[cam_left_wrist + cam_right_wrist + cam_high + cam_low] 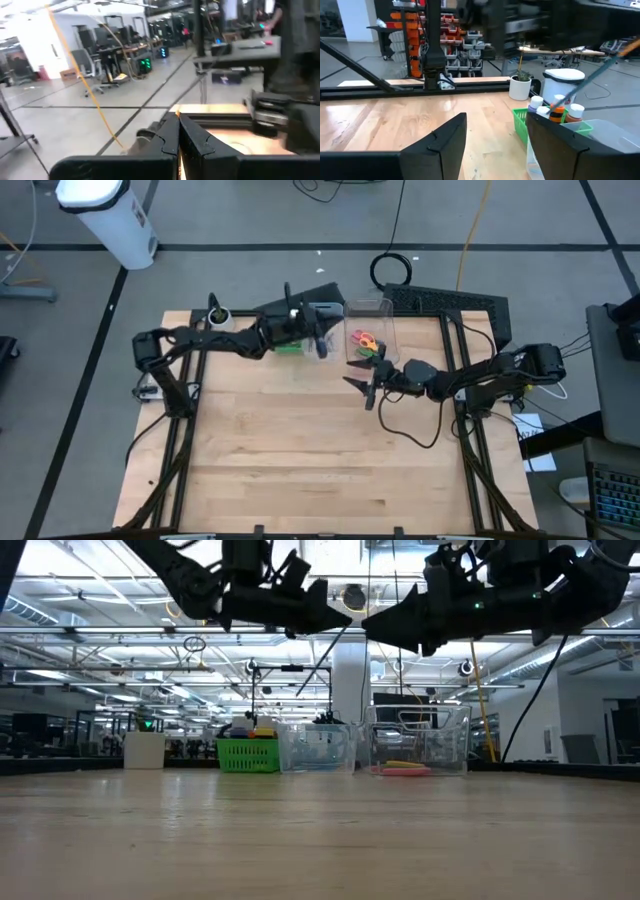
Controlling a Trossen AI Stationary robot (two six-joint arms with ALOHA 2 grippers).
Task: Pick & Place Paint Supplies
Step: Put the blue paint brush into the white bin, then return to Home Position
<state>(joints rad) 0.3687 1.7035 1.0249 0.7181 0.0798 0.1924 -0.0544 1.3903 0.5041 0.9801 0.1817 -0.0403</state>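
Note:
My left gripper [318, 332] hangs shut over a clear bin [325, 315] at the table's far side, with a thin blue-grey brush [322, 660] slanting down from it. The brush also shows in the right wrist view [592, 72]. Beside that bin stands a green tray [520, 120] holding white-capped paint bottles [555, 107]. A second clear bin [372, 330] on the right holds orange, green and pink scissors [365, 342]. My right gripper [365, 387] hovers open just near of that bin, with nothing between its fingers [445, 145]. My left gripper pinches the brush near its upper end [344, 630] between its two shut fingers, which point about level. A thin orange strip [178, 152] shows between the fingers in the left wrist view. The brush hangs slanting below the fingers, clear of bins and table.
A white pot with a small plant [217, 315] stands at the table's far left corner. A black keyboard-like slab [445, 302] lies at the far right. Bare wooden tabletop [300, 450] stretches toward the near edge.

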